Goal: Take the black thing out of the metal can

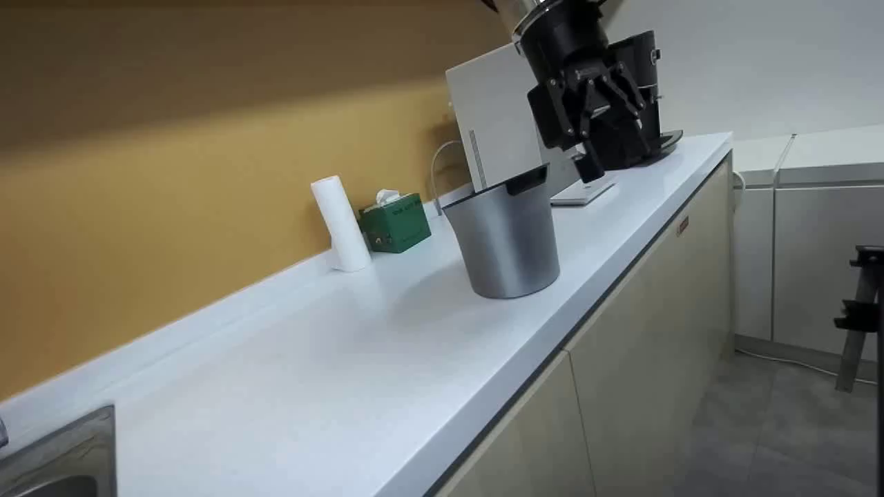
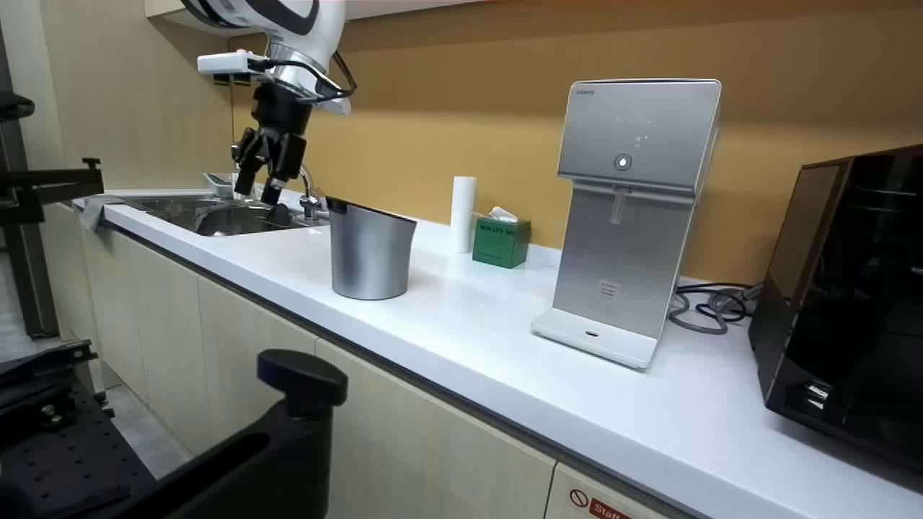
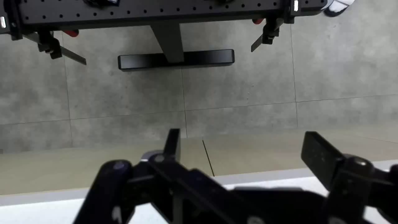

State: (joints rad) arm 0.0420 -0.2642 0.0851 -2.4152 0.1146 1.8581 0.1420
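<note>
It all comes down to one offset: the matte black, round-rimmed tapered cup (image 1: 527,181) sits down inside the dull grey, slightly tapered metal can (image 1: 511,248), and from my black two-fingered claw (image 2: 258,189) it lies toward the mustard-yellow wall (image 1: 207,207). In both exterior views the claw hangs on the room side of the can, apart from it, fingers pointing mostly down. They're spread wide, and I see no sign of anything in their hold. Just the one claw here, so no choosing sides.

The can stands upright, so I figure the cup's long axis is near vertical. All I get of the cup is a dark rim and a lip, and that lip seems to face the claw, which is handy. Catch is, in the wrist view the fingertips (image 3: 320,157) are split along the front edge of the white countertop (image 3: 40,214), and the lip looks like it runs roughly that way too. So my guess: slide in toward the wall, twist the claw to straddle the lip, then drop. I can't judge fingertip height against the rim, so bumping the can worries me.
</note>
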